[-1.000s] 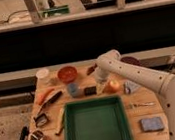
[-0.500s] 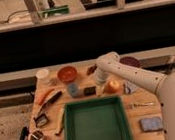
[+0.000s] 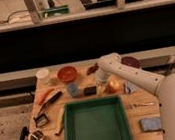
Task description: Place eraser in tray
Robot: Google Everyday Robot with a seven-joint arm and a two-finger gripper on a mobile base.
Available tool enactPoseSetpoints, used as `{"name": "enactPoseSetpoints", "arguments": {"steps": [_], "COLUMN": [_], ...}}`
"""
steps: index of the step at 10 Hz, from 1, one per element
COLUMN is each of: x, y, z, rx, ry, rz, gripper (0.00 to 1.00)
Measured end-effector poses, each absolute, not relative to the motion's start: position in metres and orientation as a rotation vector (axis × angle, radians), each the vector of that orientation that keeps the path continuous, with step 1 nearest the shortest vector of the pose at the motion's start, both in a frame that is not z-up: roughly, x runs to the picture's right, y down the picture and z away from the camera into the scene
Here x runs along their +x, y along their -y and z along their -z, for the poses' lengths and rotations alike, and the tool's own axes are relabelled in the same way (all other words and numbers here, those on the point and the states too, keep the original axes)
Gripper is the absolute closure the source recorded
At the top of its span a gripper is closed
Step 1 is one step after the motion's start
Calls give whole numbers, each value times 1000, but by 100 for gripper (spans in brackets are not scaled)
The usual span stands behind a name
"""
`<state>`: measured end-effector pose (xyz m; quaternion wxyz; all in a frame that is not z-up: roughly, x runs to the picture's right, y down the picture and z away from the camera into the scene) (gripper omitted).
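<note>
The pincer [image 3: 101, 86] hangs low over the back half of the wooden counter [image 3: 144, 112], at the end of a white arm that bends down from its elbow. Whether it is wide or narrow cannot be told, and nothing can be seen held in it. The eraser [image 3: 89, 90], a small dark block, lies flat on the counter just beside the pincer on the camera's left; whether the two touch cannot be made out. Past the eraser on that same side stands a blue cup [image 3: 73, 89], and behind that cup sits an orange bowl [image 3: 67, 74]. On the pincer's other side, close by, rests a round orange-yellow fruit [image 3: 114, 86], with a purple bowl [image 3: 131, 62] farther back behind the arm. The green tray [image 3: 91, 103] sits in front of the pincer, toward the camera, with its far rim near the eraser. A blue folded cloth [image 3: 151, 123] lies well apart from the pincer, at the counter's near right corner.
</note>
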<state>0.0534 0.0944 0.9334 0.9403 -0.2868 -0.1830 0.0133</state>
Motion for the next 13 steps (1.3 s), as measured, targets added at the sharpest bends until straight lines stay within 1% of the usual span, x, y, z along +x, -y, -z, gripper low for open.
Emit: {"name": "enactPoseSetpoints", "arguments": {"steps": [1,2,3,5,6,8,11,13], "x": [55,57,59,59,60,61,63,64], "y": [-90,-85,-81,-74,-65,-47,-16,-20], "z": [-931,-928,-926,-920,-909,-886,-827,-785], "rx": [-573,-559,-546,-523,-499,-448,-340,-283], "ry": [377,382,387,394,396,396,381,358], "rz": [-33,-38,-43,-43,-41,-36,-10,13], "gripper": [53,63,75,93,99,100,100,100]}}
